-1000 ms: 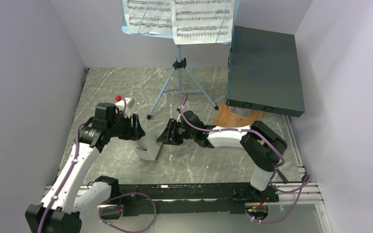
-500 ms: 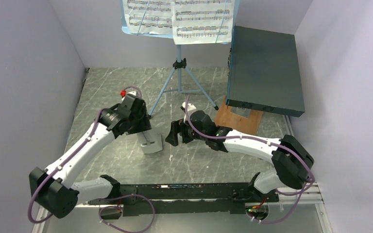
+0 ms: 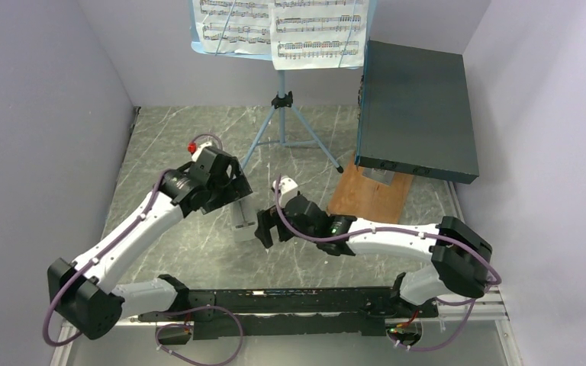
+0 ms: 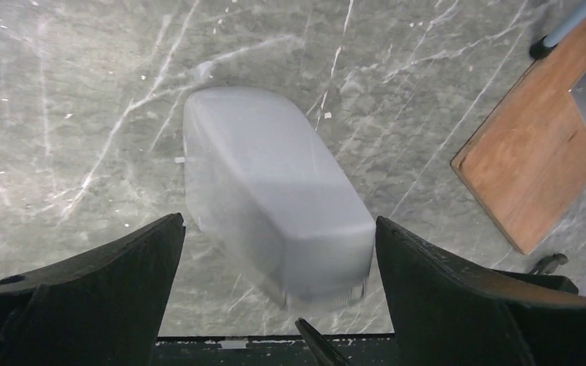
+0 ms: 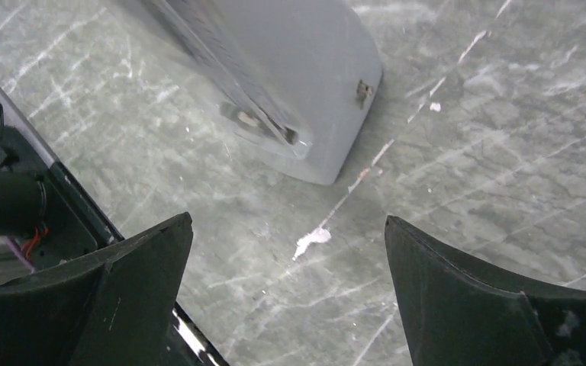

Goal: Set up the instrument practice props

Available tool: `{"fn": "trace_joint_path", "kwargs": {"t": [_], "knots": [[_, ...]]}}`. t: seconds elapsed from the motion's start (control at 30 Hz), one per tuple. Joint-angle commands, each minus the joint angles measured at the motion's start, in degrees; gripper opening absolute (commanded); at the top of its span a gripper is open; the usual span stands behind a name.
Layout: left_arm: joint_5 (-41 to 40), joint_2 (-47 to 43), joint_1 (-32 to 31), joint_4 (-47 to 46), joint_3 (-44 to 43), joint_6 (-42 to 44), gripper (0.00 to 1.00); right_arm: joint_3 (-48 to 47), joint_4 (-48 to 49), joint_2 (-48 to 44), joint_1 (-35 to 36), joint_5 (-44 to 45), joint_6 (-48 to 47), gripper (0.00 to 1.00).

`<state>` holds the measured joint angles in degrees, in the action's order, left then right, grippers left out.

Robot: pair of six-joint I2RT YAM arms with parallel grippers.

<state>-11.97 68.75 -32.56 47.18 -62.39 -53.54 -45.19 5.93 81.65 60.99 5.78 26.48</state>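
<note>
The small grey-white pyramid metronome [image 3: 242, 222] sits on the marble floor at the centre. In the left wrist view the metronome [image 4: 275, 191] is blurred and lies between my left gripper's [image 4: 278, 223] wide-open fingers, close to the right one, with no grip shown. My left gripper [image 3: 235, 200] hangs over it from the far left. My right gripper [image 3: 265, 226] is open and empty just right of the metronome [image 5: 290, 76], which lies ahead of the right gripper [image 5: 288, 221]. The light blue music stand [image 3: 281, 114] stands at the back and holds the white sheet-music pages [image 3: 282, 27].
A big dark box [image 3: 416, 110] rests on a wooden board [image 3: 370, 194] at the right, close behind my right arm. A stand leg foot [image 3: 340, 169] ends near the board. A small red-and-white piece is part of my left wrist. Walls close in on both sides.
My left gripper swung from the metronome's left side to above it and now straddles it. My right gripper moved slightly right, beside the metronome, which shifted a little.
</note>
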Motion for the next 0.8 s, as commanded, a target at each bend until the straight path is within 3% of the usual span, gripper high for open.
{"fn": "trace_joint_path", "kwargs": {"t": [0.0,0.2,0.37,0.57,0.67,0.77], "knots": [[-5.3,-6.9,0.6,3.5,-4.5,-0.2,1.00,-6.9,-1.2,0.7,4.7,16.8,2.6,0.99],[-18.9,-16.6,1.1,11.9,-9.4,4.8,1.00,-16.4,-9.1,7.2,11.1,32.8,10.1,0.99],[-26.1,-25.1,1.1,15.6,-8.7,5.0,1.00,-24.5,-12.6,13.3,11.4,32.9,12.1,1.00],[-27.1,-30.3,1.1,17.6,-6.5,3.0,0.99,-32.3,-18.1,20.2,11.4,35.6,11.8,0.99],[-27.1,-30.2,1.1,19.0,-6.5,1.7,0.99,-32.1,-17.1,22.0,11.5,35.3,11.4,0.93],[-26.7,-29.2,1.1,19.9,-6.8,0.4,1.00,-31.9,-16.0,23.0,11.5,34.9,9.3,0.71]]}}
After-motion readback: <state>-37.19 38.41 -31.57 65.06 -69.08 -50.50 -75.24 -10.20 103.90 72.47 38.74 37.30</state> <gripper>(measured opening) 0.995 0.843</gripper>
